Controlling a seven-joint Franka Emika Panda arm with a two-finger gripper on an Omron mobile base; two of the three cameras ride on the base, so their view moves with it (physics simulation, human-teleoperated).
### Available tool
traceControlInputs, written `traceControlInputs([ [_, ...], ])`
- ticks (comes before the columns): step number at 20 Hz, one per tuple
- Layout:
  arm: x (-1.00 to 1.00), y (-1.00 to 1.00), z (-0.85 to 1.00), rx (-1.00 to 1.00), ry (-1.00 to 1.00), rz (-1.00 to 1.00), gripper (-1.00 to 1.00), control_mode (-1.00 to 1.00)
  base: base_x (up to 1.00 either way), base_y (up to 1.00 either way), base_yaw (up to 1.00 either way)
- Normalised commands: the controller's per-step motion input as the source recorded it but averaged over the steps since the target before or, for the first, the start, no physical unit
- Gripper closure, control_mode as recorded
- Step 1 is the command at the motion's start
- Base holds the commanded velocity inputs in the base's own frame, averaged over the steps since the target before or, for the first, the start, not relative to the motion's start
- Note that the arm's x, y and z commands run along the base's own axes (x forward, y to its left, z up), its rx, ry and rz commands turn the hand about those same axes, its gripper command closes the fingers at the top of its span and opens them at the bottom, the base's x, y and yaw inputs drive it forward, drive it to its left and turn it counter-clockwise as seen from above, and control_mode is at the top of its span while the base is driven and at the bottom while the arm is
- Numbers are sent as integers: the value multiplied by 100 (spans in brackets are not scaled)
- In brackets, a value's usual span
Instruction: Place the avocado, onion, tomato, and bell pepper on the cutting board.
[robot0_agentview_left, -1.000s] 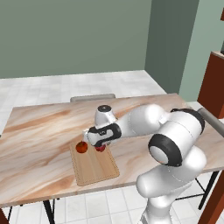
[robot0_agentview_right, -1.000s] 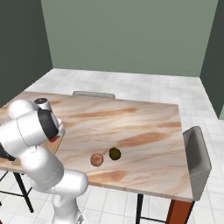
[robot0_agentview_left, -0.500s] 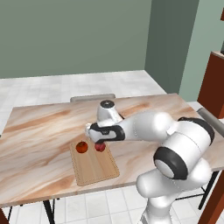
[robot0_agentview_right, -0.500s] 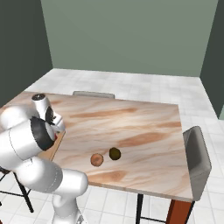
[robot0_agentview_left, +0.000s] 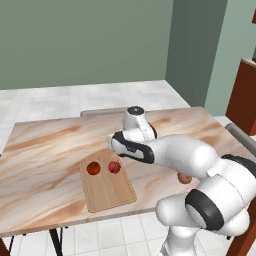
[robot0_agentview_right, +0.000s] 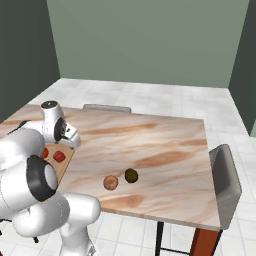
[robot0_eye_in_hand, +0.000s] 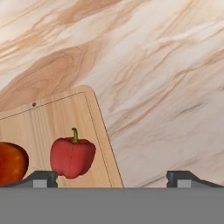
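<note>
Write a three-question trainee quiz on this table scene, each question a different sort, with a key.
1. True or false: the bell pepper lies on the cutting board.
2. Which sits beside the avocado on the bare table? A) tomato B) onion C) bell pepper
3. Fill in: the gripper holds ____.

Key: 1 true; 2 B, the onion, while the tomato is on the board; 3 nothing, its fingertips stand wide apart.

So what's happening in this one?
A white arm is loading vegetables onto the cutting board. The tomato and the bell pepper already sit on it. The gripper is open and empty beside the board's edge. The onion and the avocado lie side by side on the table, not yet picked up.
</note>
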Motion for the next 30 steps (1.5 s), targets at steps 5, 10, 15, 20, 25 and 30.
traceControlInputs([
  [5, -33, -51, 12, 0, 7, -5, -100, -100, 0, 0, 0],
  [10, -23, -45, 19, 0, 16, -5, -100, -100, 0, 0, 0],
  [15, -9, -39, 26, -3, 20, -5, -100, -100, 0, 0, 0],
  [20, -1, -42, 23, -3, 20, -6, -100, -100, 0, 0, 0],
  [25, 0, -46, 6, -3, 16, -5, -100, -100, 0, 0, 0],
  [30, -12, -55, 0, -2, 15, -3, -100, -100, 0, 0, 0],
])
